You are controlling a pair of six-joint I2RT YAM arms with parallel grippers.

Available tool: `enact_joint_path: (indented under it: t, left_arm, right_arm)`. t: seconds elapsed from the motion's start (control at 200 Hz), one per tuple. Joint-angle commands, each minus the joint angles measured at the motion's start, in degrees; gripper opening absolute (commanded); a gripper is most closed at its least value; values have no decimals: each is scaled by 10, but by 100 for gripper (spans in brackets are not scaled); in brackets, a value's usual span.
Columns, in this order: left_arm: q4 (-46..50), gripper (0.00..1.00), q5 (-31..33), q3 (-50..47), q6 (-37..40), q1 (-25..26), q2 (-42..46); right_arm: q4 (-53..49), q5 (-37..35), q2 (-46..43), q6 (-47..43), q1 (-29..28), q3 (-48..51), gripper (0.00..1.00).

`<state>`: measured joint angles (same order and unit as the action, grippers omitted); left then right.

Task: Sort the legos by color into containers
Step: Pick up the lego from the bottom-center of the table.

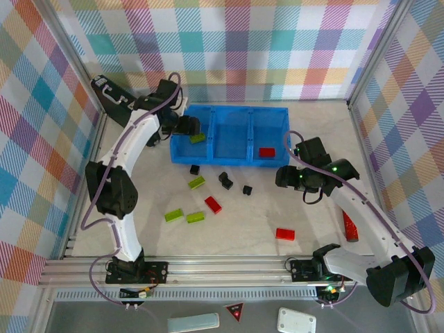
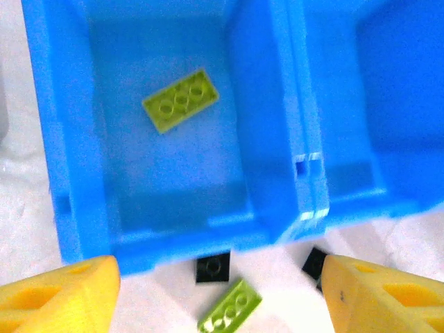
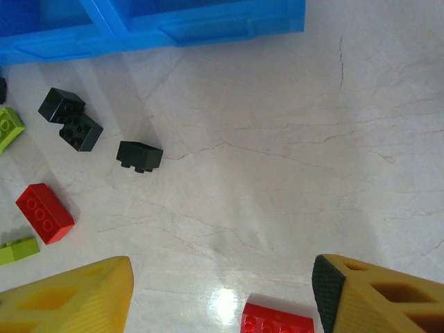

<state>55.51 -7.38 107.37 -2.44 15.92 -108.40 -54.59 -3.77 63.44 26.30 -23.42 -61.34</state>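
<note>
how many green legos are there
4 green legos: one in the tray's left compartment, one on the table near the tray, two side by side farther out. More may be hidden.

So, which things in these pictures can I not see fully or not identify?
Top external view: a red object beside the right arm is partly covered by the arm; whether it is a lego cannot be told.
Left wrist view: one black lego below the blue tray is half hidden behind a yellow finger.
Right wrist view: a red lego is cut off by the bottom edge.
</note>
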Motion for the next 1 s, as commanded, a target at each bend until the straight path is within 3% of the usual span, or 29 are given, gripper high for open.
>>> enact_joint_path:
  t: [0.0, 0.38, 0.64, 0.995]
  left_arm:
    - [20, 77, 13, -59, 12, -9, 57]
    - [-68, 77, 16, -262, 39, -36, 185]
    - [-84, 76, 11, -280, 44, -39, 181]
    - [-95, 77, -14, -289, 41, -43, 162]
  right_arm:
    - [-43, 2, 0, 17, -8, -11, 70]
    - [-81, -8, 0, 103, -67, 67, 70]
    - [-85, 6, 15, 169, -122, 133, 72]
    - [-37, 43, 26, 194, -134, 209, 74]
